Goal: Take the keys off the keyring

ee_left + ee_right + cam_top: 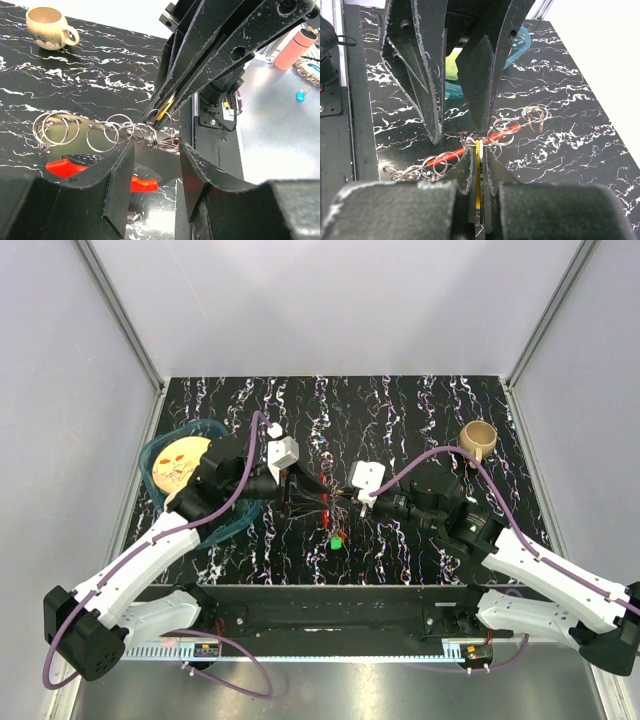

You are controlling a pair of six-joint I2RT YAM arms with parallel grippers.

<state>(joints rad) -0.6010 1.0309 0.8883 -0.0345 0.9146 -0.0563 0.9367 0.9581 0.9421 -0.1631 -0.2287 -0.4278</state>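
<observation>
Working the rig remotely, I could make out no readable text, label, brand, number or sign in any of the three views.

The top view looks down from behind both arms. Wrist views sit close behind the left tool and right tool, facing each other, sharing the keyring between.

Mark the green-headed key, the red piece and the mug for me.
green-headed key (337,540): top view, on its green head.
red piece (65,168): left wrist view, on its exposed left end.
mug (46,32): left wrist view, on its body.
</observation>
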